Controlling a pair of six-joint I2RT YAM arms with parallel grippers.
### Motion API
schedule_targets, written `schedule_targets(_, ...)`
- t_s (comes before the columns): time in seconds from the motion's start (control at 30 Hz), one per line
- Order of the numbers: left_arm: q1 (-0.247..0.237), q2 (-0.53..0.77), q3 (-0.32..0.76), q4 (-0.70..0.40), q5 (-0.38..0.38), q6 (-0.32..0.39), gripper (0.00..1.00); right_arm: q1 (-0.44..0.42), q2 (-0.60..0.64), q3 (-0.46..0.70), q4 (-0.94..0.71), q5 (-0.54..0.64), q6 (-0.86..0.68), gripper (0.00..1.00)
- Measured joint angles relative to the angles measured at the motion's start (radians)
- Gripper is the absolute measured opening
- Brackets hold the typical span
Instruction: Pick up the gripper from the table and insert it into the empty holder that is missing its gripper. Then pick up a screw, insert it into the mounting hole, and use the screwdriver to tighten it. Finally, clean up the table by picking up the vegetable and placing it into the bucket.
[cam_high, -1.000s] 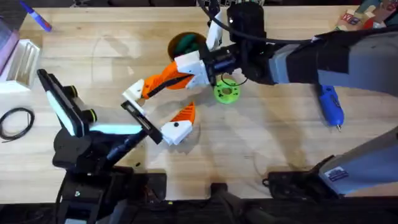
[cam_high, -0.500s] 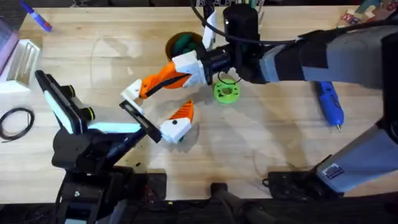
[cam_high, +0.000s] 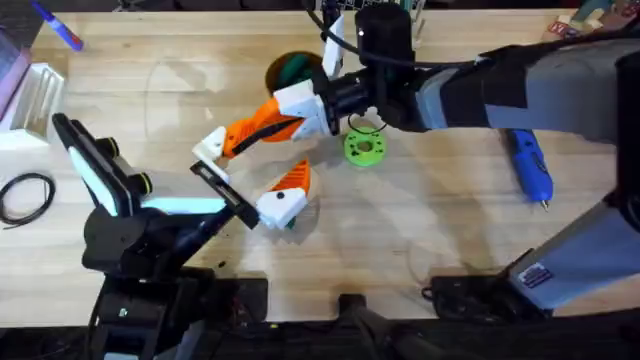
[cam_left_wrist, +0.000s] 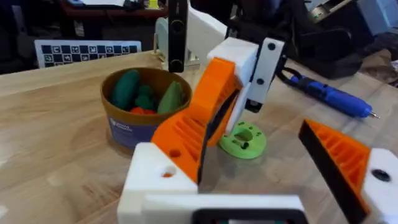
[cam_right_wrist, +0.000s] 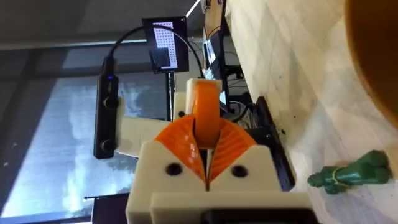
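Overhead: the right gripper (cam_high: 262, 128) reaches in from the right, its 2 orange pads pinching the gripper (cam_high: 238, 134), whose tip meets the white holder (cam_high: 209, 148) on the left gripper (cam_high: 246, 178). The left gripper's 2 fingers stand spread, the other one orange-tipped. The bucket (cam_high: 290, 70) sits just behind, the green disc (cam_high: 364, 148) beside it, the screwdriver (cam_high: 530, 168) well right.

Left wrist: the orange gripper (cam_left_wrist: 199, 121) touches the holder (cam_left_wrist: 155, 177); the bucket (cam_left_wrist: 138, 107) stands behind.

Right wrist: the pads (cam_right_wrist: 180, 144) clamp the gripper (cam_right_wrist: 206, 117); the vegetable (cam_right_wrist: 349, 172) lies on the table beside.
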Motion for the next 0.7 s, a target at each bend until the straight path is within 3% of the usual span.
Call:
schedule_targets(0.5, 0.002, 0.0, 0.0, 0.0, -0.022, -0.009, 0.986, 0.012, -0.009, 0.004, -0.013, 0.053, -0.05, 0.008)
schedule_targets(0.7, 0.002, 0.0, 0.0, -0.001, -0.002, -0.012, 0.986, 0.015, -0.06, 0.004, -0.165, 0.095, -0.13, 0.008)
